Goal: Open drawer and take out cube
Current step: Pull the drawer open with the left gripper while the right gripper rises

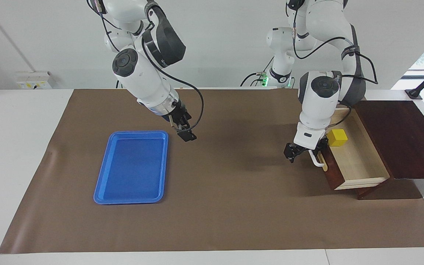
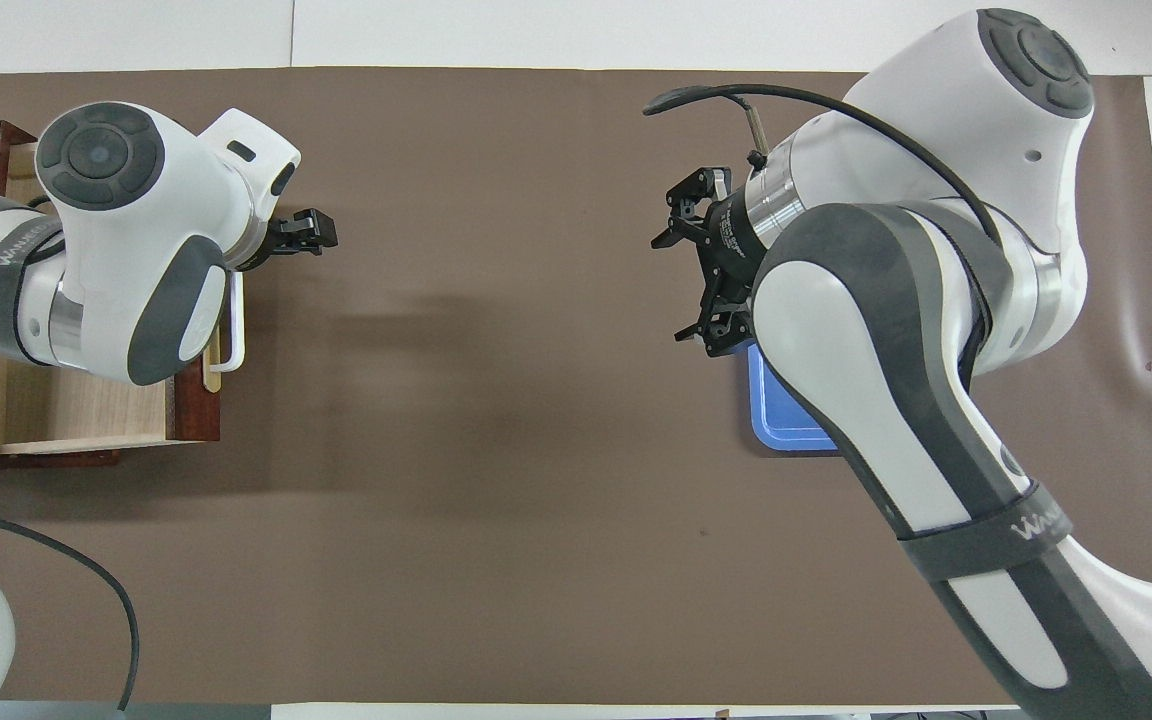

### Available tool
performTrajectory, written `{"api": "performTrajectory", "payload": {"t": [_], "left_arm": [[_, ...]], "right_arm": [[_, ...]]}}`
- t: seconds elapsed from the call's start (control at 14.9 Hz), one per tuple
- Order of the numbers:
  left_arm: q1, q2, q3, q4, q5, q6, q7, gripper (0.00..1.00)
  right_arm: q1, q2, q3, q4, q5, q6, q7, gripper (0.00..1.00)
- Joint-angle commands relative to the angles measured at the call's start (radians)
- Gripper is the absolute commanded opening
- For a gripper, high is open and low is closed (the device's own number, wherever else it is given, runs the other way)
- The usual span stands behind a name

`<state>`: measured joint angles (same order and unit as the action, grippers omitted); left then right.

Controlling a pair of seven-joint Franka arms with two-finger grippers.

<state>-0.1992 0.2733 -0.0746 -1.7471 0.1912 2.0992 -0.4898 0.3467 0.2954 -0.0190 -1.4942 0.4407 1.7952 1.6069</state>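
Observation:
The drawer (image 1: 329,172) stands pulled out of its dark cabinet (image 1: 396,136), and its pale inside shows. The yellow cube (image 1: 337,137) sits in it, in the part nearer to the robots. My left gripper (image 1: 305,149) is open and low at the drawer front, with one finger against the white handle (image 1: 317,161). In the overhead view one finger (image 2: 302,231) juts past the handle (image 2: 234,336); the drawer front (image 2: 198,412) shows, and my left arm hides the cube. My right gripper (image 1: 182,130) (image 2: 691,275) hangs open and empty above the mat, beside the tray.
A blue tray (image 1: 103,176) lies toward the right arm's end of the brown mat (image 1: 226,191); in the overhead view only a corner of the tray (image 2: 776,420) shows under the right arm. The cabinet stands at the table's end by the left arm.

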Motion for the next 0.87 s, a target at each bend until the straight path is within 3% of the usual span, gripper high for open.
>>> {"api": "performTrajectory", "payload": {"t": [0.0,0.47,0.6,0.8], "left_arm": [[-0.003,0.014,0.003,0.069,-0.032,-0.072,-0.016,1.0],[-0.028,0.007,0.006,0.081,-0.033,-0.146,-0.021,1.0],[-0.032,0.039,0.001,0.226,-0.059,-0.298,-0.038,1.0],[-0.028,0.06,0.009,0.336,-0.094,-0.405,-0.136,1.0]], "right_arm": [[-0.008,-0.002,0.002,-0.003,0.026,-0.013,0.018,0.94],[-0.012,-0.009,0.002,-0.021,0.026,-0.019,0.011,0.95],[-0.012,-0.009,0.002,-0.021,0.027,-0.016,0.011,0.95],[-0.012,-0.01,0.002,-0.021,0.026,-0.02,0.011,0.95]]}}
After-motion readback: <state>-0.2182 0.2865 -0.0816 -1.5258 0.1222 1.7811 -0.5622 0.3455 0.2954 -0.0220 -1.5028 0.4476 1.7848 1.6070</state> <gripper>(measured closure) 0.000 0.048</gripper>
